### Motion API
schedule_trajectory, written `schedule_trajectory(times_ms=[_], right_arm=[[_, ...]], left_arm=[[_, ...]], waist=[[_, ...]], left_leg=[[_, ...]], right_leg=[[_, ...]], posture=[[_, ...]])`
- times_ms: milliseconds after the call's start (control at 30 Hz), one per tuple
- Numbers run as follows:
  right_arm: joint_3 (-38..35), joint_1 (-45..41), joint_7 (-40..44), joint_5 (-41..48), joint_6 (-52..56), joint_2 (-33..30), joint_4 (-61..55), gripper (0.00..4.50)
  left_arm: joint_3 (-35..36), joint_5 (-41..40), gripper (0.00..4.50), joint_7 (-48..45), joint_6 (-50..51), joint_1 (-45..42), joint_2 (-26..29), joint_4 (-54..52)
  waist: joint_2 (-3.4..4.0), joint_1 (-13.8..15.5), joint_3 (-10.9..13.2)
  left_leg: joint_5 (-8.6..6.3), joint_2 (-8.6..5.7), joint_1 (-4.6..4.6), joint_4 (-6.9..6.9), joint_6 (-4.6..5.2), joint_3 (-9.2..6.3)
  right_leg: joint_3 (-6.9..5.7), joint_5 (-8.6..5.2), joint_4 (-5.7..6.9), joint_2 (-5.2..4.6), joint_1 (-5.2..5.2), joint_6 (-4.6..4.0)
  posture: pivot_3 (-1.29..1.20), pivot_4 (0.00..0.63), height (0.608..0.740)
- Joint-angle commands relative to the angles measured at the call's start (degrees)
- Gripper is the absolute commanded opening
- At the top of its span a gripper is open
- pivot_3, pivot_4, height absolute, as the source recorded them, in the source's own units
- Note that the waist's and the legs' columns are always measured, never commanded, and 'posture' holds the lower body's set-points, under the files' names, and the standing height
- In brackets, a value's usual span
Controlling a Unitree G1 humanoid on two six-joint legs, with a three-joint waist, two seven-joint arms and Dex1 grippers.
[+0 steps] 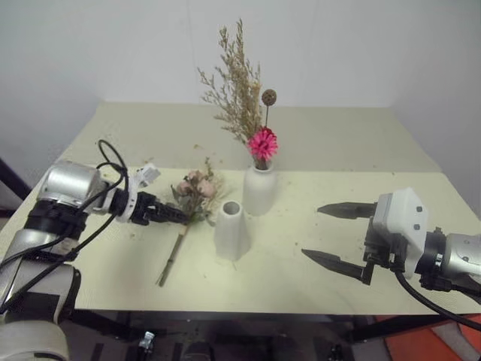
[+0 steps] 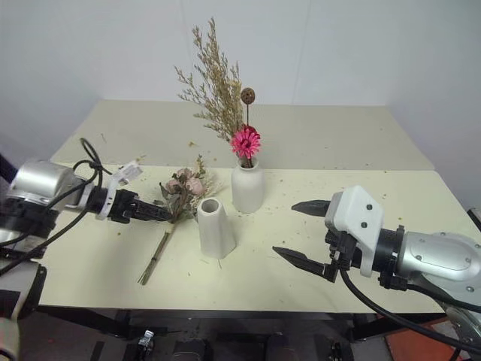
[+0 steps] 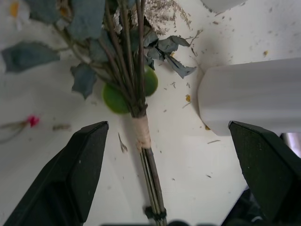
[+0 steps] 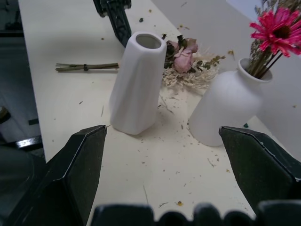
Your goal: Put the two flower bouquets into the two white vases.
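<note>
While one dried bunch of tan wispy grasses with a magenta flower and a brown seed ball point(image 1: 244, 98) is already seen standing upright in the rounded, narrow-necked matte white ceramic vase point(image 1: 259, 192), the second bunch of pale pink roses, cream sprigs and green leaves point(image 1: 194, 192) is found lying flat on the pale yellow-green table point(image 1: 316, 135), its bound stems pointing toward the table's near edge. Two bouquets and two vases are counted in all. The slimmer, tapered matte white vase point(image 1: 231, 230) is seen upright and empty, just beside the rounded one and nearer the robot, with the rose heads lying close on its left.

No writing or brand can be read on any object; a small white tag near the left wrist is noted, but nothing on it is legible.

The left gripper point(image 1: 179, 214) is seen spread wide above the wrapped part of the rose bunch's stems, one black finger point(image 3: 70, 174) on each side, nothing being grasped. The right gripper point(image 1: 334, 237) is likewise held wide apart and empty, to the right of both vases and well clear of them.
</note>
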Motion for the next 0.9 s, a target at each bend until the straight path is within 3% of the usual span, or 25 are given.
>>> schedule_trajectory(times_ms=[33,233,467,600,900], right_arm=[[-1.7,1.0,-1.1,0.1,-0.4,0.2,-1.6,4.50],[-1.9,1.1,-1.8,0.5,-0.7,0.0,-1.1,4.50],[-1.2,-0.3,-1.5,0.8,-1.0,0.3,0.7,4.50],[-1.2,-0.9,-1.4,1.3,-0.7,0.1,1.4,4.50],[-1.0,-2.0,-2.0,1.7,-0.3,0.0,2.2,4.50]], left_arm=[[-3.1,1.9,4.47,-1.1,-0.7,-3.0,-0.1,-1.5],[-8.8,5.1,4.47,1.0,0.1,-1.9,-0.3,-6.2],[-7.9,6.3,4.47,6.4,2.7,-2.1,-4.2,-4.5],[-7.9,6.8,3.59,8.1,2.2,-1.9,-5.2,-4.0],[-9.3,8.8,0.57,10.3,0.7,-1.5,-6.9,-3.2]], waist=[[0.00,-0.1,0.0],[0.00,-0.1,0.0],[0.00,0.0,0.0],[0.00,0.2,0.0],[0.00,0.2,0.0]], left_leg=[[0.00,0.00,-0.01,0.00,0.00,-0.01],[0.00,0.01,0.01,0.00,0.00,-0.01],[0.00,-0.02,0.02,0.01,0.00,-0.01],[0.00,-0.02,0.15,0.01,0.00,-0.01],[0.00,-0.04,0.09,0.01,0.00,0.00]], right_leg=[[0.00,0.00,0.00,0.00,-0.01,0.00],[0.01,0.00,0.02,0.01,0.00,0.01],[0.01,-0.01,0.00,-0.01,0.04,0.01],[0.01,-0.01,0.04,-0.01,0.12,0.02],[0.01,-0.02,0.02,-0.03,0.10,0.03]], posture=[[0.00,0.150,0.740],[0.00,0.150,0.740],[0.00,0.150,0.740],[0.00,0.150,0.740],[0.00,0.150,0.740]])
